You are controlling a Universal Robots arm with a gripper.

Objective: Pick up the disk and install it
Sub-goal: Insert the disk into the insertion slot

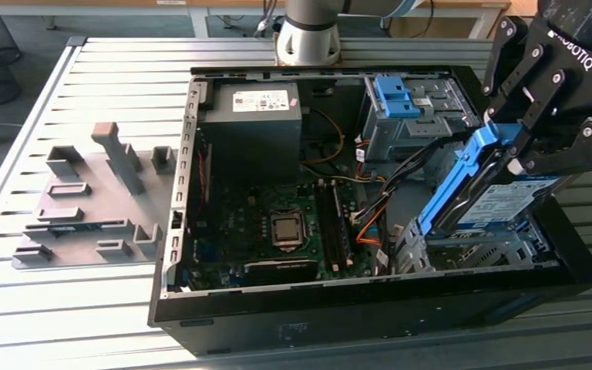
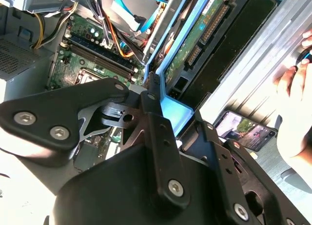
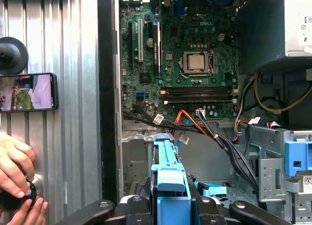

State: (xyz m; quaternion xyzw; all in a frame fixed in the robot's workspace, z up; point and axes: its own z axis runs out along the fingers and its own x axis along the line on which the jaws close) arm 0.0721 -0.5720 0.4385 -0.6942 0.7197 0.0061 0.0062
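Disk (image 1: 496, 202), flat, blue-framed, clamped between jaws

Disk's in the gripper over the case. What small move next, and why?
Probably ease it down toward the grey bay while levelling it. The gripper is shut on the disk, which hangs tilted just above that bay and is not yet seated.

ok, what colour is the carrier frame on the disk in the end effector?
Bright blue; the frame on the disk shows best in the exterior view.
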